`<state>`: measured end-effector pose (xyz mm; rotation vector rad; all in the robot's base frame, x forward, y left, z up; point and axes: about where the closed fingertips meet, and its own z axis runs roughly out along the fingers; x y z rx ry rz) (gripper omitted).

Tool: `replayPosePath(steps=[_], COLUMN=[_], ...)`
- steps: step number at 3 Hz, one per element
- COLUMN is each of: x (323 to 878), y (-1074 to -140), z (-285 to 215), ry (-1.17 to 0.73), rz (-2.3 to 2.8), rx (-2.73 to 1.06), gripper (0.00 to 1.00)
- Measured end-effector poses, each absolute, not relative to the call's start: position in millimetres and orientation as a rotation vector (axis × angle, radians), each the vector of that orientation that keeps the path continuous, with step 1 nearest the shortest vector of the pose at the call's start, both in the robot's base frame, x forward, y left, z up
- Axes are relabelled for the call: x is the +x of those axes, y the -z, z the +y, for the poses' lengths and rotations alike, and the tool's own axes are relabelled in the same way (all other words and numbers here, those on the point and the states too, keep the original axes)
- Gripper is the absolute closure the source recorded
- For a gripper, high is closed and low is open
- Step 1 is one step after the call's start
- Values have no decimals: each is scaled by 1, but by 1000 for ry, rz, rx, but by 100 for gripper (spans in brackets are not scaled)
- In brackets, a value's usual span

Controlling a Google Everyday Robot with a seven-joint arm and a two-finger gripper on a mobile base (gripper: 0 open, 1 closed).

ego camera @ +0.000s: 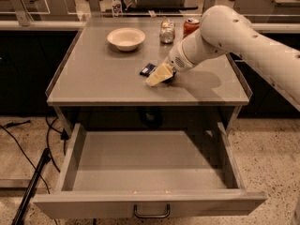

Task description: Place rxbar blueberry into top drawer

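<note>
The rxbar blueberry (148,69) is a small dark-blue wrapper lying flat on the grey counter top (103,78), partly covered by my gripper. My gripper (159,75), with pale yellowish fingers, reaches down from the right on the white arm and rests across the bar's middle, low on the counter. The top drawer (150,172) is pulled fully open below the counter. Its inside is bare and its dark bar handle (151,213) is at the front centre.
A white bowl (125,38) stands at the back left of the counter. A crumpled silver can (167,32) and a red soda can (190,26) stand at the back. Black cables (33,172) trail on the floor at left.
</note>
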<state>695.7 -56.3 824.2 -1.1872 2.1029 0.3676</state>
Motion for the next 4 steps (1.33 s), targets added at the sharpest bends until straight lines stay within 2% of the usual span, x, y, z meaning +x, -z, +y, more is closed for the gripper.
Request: replayPosePath(steps=[2, 3, 4], x=[697, 695, 691], y=[-824, -825, -831], z=[-55, -57, -59], ry=[-369, -366, -360], rz=[2113, 2121, 2126], rx=[-1190, -1188, -1186], gripper=[49, 65, 95])
